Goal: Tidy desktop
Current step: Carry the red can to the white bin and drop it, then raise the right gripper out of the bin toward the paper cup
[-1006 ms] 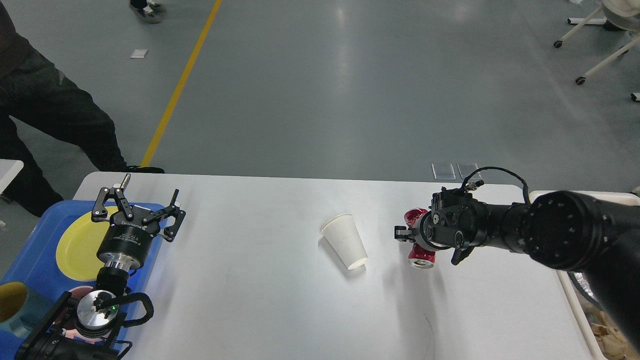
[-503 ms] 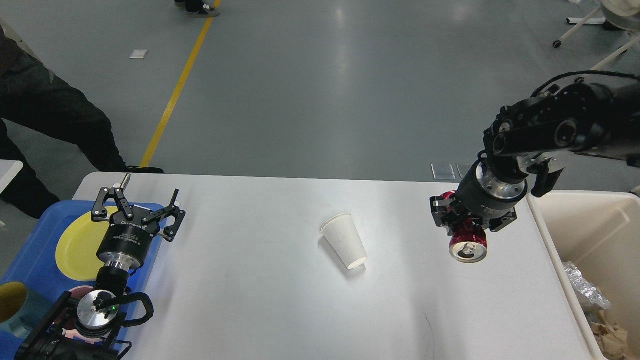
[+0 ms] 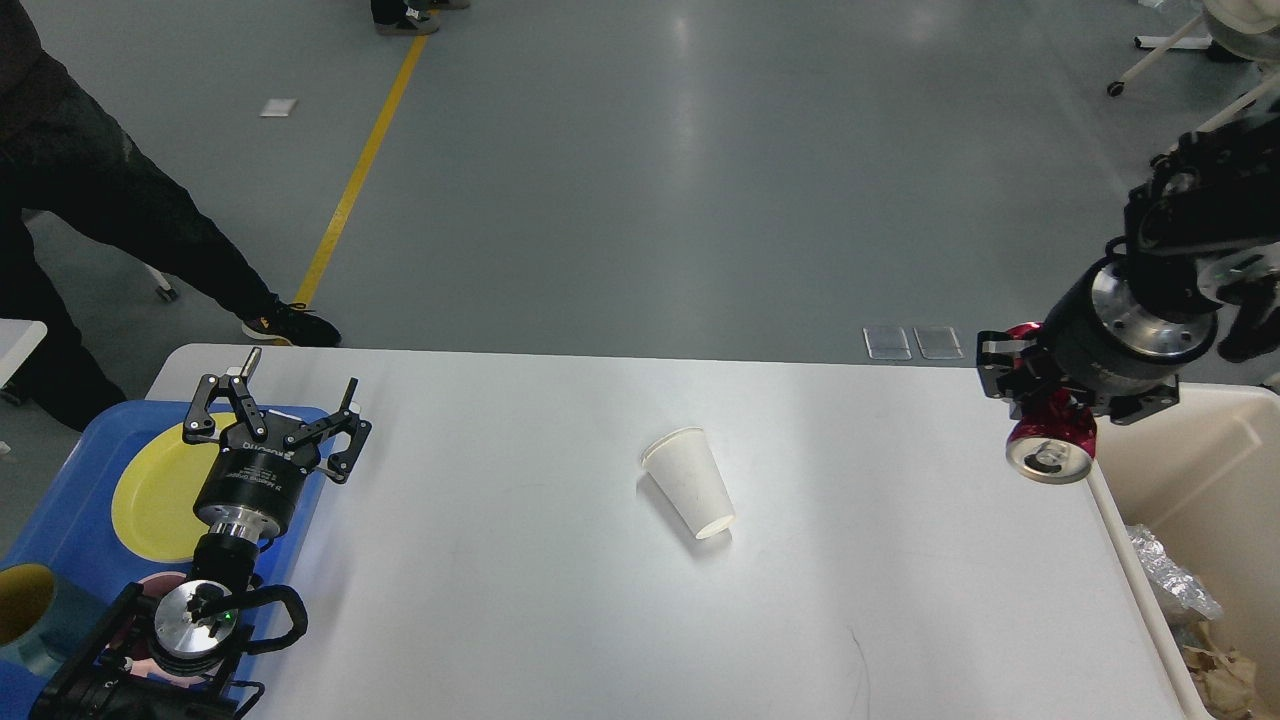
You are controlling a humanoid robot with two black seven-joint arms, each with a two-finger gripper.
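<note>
gripping red can (image 3: 1050, 447), right claw (image 3: 1045, 405) raised

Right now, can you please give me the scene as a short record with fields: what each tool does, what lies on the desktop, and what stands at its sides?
right tool: shut on red can, held in the air at the desktop's right edge, beside the beige bin
left tool: open, holds nothing, over the left edge
desktop: one white paper cup, lying on its side
blue tray: left side, with yellow plate
beige bin contents: crumpled waste
</note>
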